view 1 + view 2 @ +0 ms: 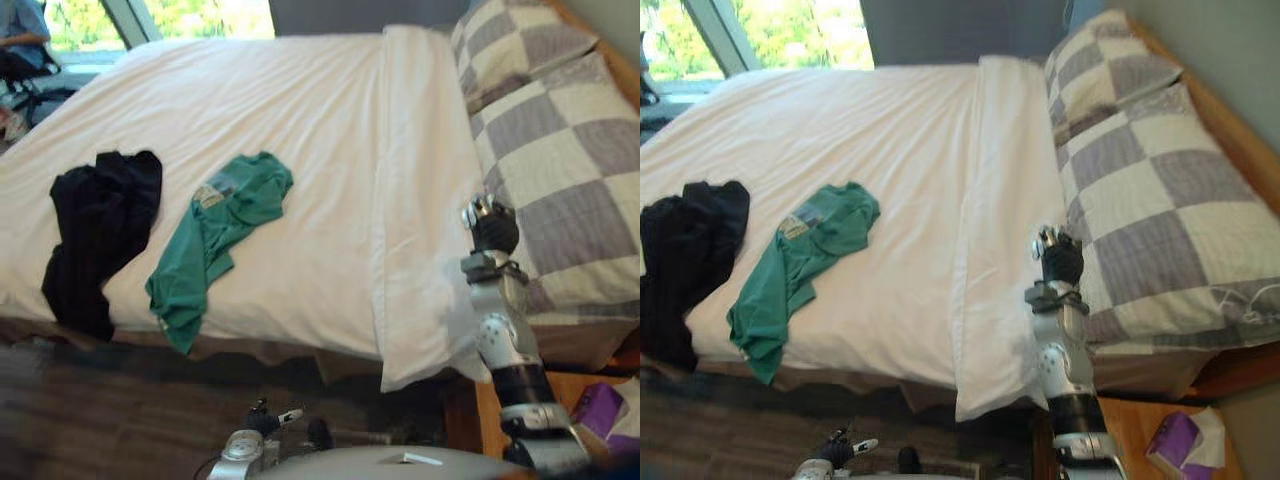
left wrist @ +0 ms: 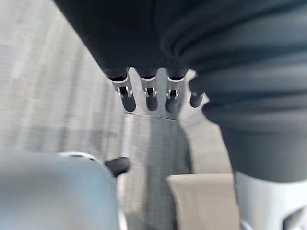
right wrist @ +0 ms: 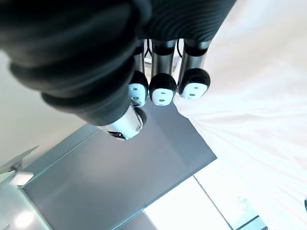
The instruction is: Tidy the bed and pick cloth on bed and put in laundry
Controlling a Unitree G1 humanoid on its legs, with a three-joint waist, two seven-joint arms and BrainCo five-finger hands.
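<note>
- right robot hand (image 1: 491, 228) is raised over the bed's near edge, just beside the checked pillow (image 1: 570, 190). fingers (image 3: 163, 89) curled in side by side, empty.
- left robot hand (image 2: 150, 94) hangs low over the floor (image 1: 90, 410). fingers straight, nothing in it.
- bed (image 1: 300, 110) w/ white cover, lightly creased. a folded-back white band (image 1: 420, 190) runs across it by the pillows, and its near end droops over the edge.
- 2nd checked pillow (image 1: 510, 45) sits further back, against a wood headboard (image 1: 1220, 110).
- green shirt (image 1: 225, 225) lies crumpled mid-bed, well apart from the right robot hand. long axis is diagonal, wide end twd the pillows, narrow end hanging over the near edge.
- black cloth (image 1: 100, 225) just beside it on the left, bunched, its lower end also over the edge. can't tell what garment it is.
- dark wood floor. bright window (image 1: 160, 18) behind the bed.
- purple box (image 1: 1175, 440) on a wood nightstand (image 1: 1130, 425), cut off at the frame.
- person's arm (image 1: 22, 38) at far left, mostly cut off.
</note>
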